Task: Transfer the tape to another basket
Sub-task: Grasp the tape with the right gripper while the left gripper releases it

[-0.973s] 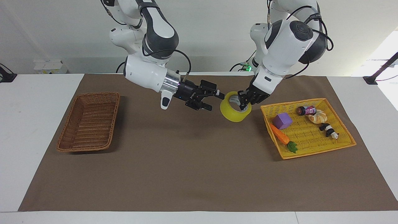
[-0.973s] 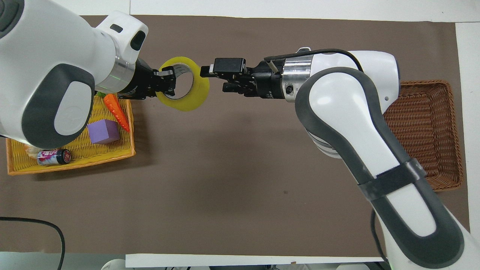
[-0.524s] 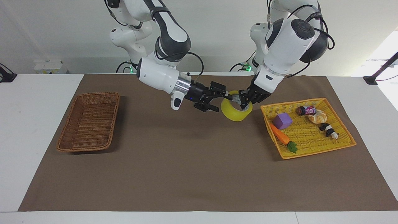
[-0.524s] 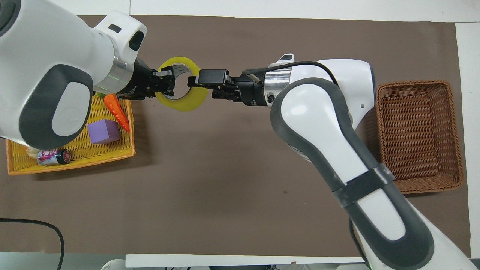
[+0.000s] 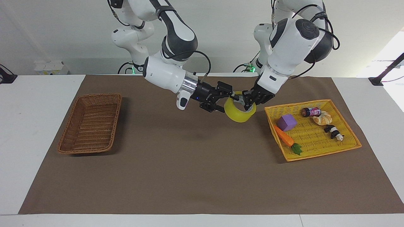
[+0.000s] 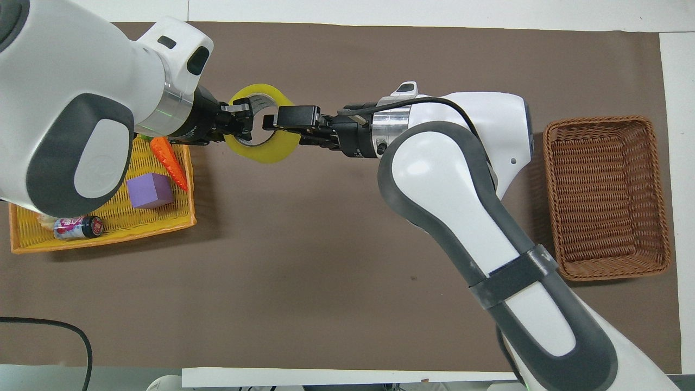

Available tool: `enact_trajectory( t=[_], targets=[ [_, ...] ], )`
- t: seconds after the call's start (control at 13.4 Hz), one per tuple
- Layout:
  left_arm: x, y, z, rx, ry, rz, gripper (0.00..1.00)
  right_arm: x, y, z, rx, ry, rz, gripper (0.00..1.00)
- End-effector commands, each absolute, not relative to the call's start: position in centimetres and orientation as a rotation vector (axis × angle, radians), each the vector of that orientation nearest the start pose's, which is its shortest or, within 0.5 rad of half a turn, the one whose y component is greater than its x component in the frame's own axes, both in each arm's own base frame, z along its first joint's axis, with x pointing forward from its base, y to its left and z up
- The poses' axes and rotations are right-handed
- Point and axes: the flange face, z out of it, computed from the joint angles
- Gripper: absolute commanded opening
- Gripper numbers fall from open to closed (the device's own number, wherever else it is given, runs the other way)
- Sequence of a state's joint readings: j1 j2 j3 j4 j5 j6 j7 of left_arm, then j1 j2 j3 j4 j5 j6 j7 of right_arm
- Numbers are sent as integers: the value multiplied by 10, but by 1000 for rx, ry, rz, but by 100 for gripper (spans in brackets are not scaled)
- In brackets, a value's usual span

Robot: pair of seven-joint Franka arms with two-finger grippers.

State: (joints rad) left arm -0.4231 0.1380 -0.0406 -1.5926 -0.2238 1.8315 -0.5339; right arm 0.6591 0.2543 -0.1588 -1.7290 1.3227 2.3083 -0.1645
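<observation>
The yellow tape (image 5: 237, 115) hangs in the air over the brown mat, just off the yellow tray-basket's edge. My left gripper (image 5: 245, 102) is shut on the roll's wall, with one finger inside the pale core. From the other end of the table my right gripper (image 5: 226, 99) has come up to the roll. Its fingers stand apart, one above the rim and one below the roll. From overhead, the tape (image 6: 267, 154) sits between the left gripper (image 6: 244, 117) and the right gripper (image 6: 279, 123). The brown wicker basket (image 5: 89, 95) lies at the right arm's end of the table.
The yellow tray-basket (image 5: 296, 105) at the left arm's end holds a purple cube (image 5: 286, 122), a toy carrot (image 5: 284, 137), a small can (image 5: 311, 111), a bread piece and a panda figure. A brown mat (image 5: 189, 176) covers the table.
My right arm has swung in toward the tape, and its open fingers now straddle the roll's wall. The left gripper has kept the roll nearly still.
</observation>
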Motion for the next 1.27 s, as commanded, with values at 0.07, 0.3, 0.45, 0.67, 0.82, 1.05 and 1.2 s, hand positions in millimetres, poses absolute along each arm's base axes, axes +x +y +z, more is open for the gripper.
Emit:
enact_trajectory(
  t=[0.07,0.3,0.45,0.67,0.82,1.05,1.2],
  targets=[
    [534,-283,568,-3387,-169,44,3,579,339,496,-2044,147,-132,74],
    [533,-283,567,-3384,-154,54,3,580,339,498,-2038,176,-109,51],
    [533,-281,567,-3382,-158,61,3,581,338,499,-2031,209,-96,32],
    [531,-281,571,-3384,-151,54,4,582,339,495,-2032,221,-102,0],
    [531,-281,572,-3385,-151,51,11,582,339,495,-2033,220,-103,0],
    [525,-277,589,-3384,-147,57,87,582,339,495,-2034,219,-103,0],
    [530,-253,607,-3382,-204,39,99,582,339,495,-2034,217,-104,0]
  ],
)
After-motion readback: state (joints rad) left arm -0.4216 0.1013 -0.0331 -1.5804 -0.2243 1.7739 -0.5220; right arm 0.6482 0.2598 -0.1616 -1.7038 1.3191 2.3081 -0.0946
